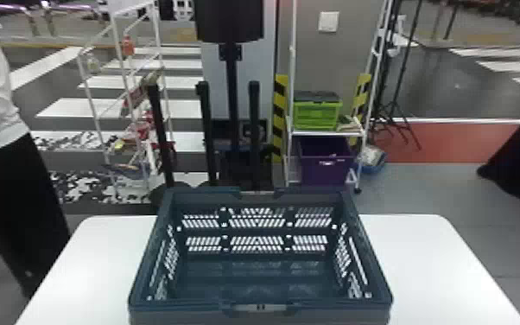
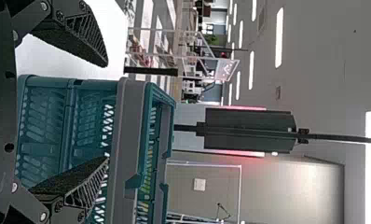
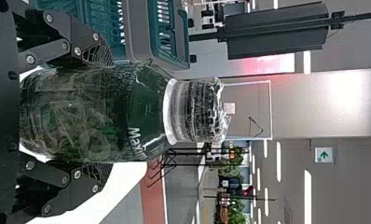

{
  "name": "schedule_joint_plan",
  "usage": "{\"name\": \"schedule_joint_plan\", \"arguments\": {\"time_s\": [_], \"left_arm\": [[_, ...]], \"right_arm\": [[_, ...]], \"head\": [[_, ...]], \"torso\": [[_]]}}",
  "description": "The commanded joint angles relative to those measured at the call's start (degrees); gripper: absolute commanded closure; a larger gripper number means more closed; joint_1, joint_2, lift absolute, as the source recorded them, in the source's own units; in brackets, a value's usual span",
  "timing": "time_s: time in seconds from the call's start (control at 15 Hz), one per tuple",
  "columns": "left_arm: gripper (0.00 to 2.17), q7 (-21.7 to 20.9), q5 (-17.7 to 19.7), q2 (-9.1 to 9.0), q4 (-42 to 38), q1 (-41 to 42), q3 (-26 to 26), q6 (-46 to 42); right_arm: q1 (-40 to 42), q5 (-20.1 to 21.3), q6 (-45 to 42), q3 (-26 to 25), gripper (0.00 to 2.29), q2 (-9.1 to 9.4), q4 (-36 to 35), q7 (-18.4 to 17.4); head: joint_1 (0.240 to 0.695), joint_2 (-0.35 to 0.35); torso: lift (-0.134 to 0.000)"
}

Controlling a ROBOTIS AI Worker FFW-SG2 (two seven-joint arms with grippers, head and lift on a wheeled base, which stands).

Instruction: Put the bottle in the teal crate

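Right hand [image 3: 104,114]: fingers closed on both sides of the bottle [image 3: 146,112], dark green, upright, clear wrap around its cap; I hold it outside the teal crate [image 1: 185,306], near it. My left hand [image 2: 104,112]: fingers spread, nothing between them, near the crate. Crate stands open-topped on the white bench [image 1: 423,268]. Beyond the bench: white rack [image 1: 325,133], a green box [image 1: 317,116] on its shelf, a purple bin [image 1: 324,170] below.

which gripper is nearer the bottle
Right. The right gripper holds the bottle between its fingers; the left gripper, open and empty, is by the teal crate, away from the bottle.
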Motion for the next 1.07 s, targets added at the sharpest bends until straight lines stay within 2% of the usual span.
{"name": "schedule_joint_plan", "arguments": {"time_s": [0.0, 0.33, 0.53, 0.73, 0.8, 1.0], "left_arm": [[0.19, 0.0, 0.0, 0.0, -0.01, 0.0, 0.0, 0.01], [0.19, 0.0, 0.0, 0.0, -0.01, -0.09, 0.0, 0.36], [0.19, 0.0, 0.0, 0.0, -0.01, -0.09, 0.0, 0.36], [0.19, 0.0, 0.17, 0.09, 0.52, -0.09, 0.09, 0.19], [0.19, 0.0, 0.17, 0.09, 0.7, -0.09, 0.0, 0.19], [0.19, 0.0, 0.26, 0.09, 1.05, 0.26, 0.17, -0.34]], "right_arm": [[0.0, -0.03, 0.04, -0.05, 1.93, -0.03, -0.2, 0.0], [-0.79, -0.12, 0.92, -0.93, 1.91, -0.29, -1.08, 1.05], [-3.08, -0.21, 8.83, -1.81, 1.91, -0.73, -4.69, 1.75], [-8.35, -1.0, 21.84, -3.66, 1.91, -0.38, -8.29, 8.79], [-10.9, -2.32, 29.22, -3.92, 1.91, -0.2, -9.87, 10.37], [-18.72, -3.11, 46.8, -3.92, 1.91, -0.56, -15.06, 11.69]], "head": [[0.499, 0.0], [0.499, 0.0], [0.499, 0.0], [0.499, 0.0], [0.499, 0.0], [0.499, 0.0]], "torso": [[0.0], [0.0], [0.0], [0.0], [0.0], [0.0]]}}
